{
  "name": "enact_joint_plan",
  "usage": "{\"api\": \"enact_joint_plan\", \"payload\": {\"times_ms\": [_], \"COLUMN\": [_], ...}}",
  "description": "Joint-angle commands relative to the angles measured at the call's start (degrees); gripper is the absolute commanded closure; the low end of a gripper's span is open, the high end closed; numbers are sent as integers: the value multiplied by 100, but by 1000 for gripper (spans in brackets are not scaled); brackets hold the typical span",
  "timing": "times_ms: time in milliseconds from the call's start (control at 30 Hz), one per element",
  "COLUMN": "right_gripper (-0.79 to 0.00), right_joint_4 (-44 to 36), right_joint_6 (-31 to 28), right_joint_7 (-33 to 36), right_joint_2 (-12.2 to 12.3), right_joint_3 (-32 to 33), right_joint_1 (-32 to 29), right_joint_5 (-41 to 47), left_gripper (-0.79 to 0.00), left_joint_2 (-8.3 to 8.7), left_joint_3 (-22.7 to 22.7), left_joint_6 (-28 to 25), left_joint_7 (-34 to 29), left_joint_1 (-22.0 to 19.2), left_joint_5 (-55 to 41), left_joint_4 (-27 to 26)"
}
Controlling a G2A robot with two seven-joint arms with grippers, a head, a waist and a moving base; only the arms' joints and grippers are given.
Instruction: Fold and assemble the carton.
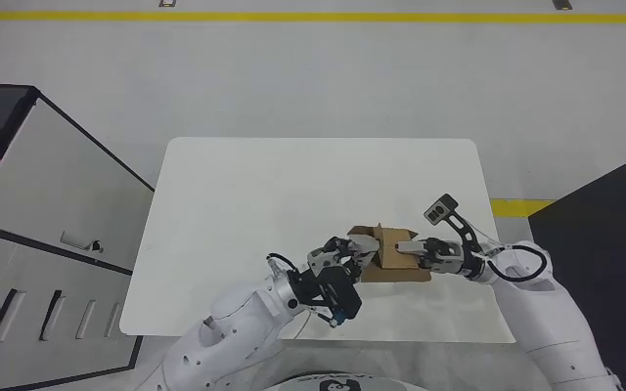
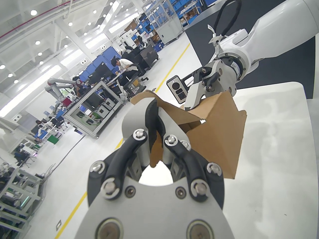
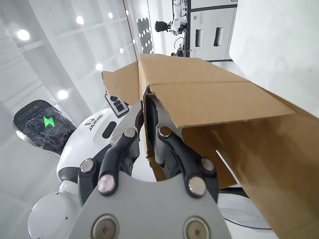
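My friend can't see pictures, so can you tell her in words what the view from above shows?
A small brown carton is held between the robot's two grippers, near the front edge of a white table. The left gripper pinches one side and the right gripper pinches the other, and the carton's flaps are open.

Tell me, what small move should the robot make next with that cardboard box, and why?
The left tool and right tool each pinch an edge of the carton, which looks skewed, with its flaps loose. So the next move is probably to ease the tools apart and square it open.
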Motion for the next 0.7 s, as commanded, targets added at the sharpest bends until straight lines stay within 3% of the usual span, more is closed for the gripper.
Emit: {"api": "enact_joint_plan", "payload": {"times_ms": [0, 267, 667], "right_gripper": [0, 0, 0], "right_joint_4": [29, 182, 560], "right_joint_6": [3, -45, -138], "right_joint_7": [-2, 61, 33], "right_joint_2": [0, -3, -36], "right_joint_3": [-20, -43, 59], "right_joint_1": [33, 138, 234], "right_joint_5": [-34, 65, 690], "left_gripper": [0, 0, 0], "left_joint_2": [-14, -57, 44], "left_joint_3": [59, 160, -500], "left_joint_6": [-26, 61, 257], "left_joint_7": [-20, -184, -324], "left_joint_1": [-80, -229, 233], "left_joint_5": [45, 121, 4], "left_joint_4": [6, 90, -237]}}
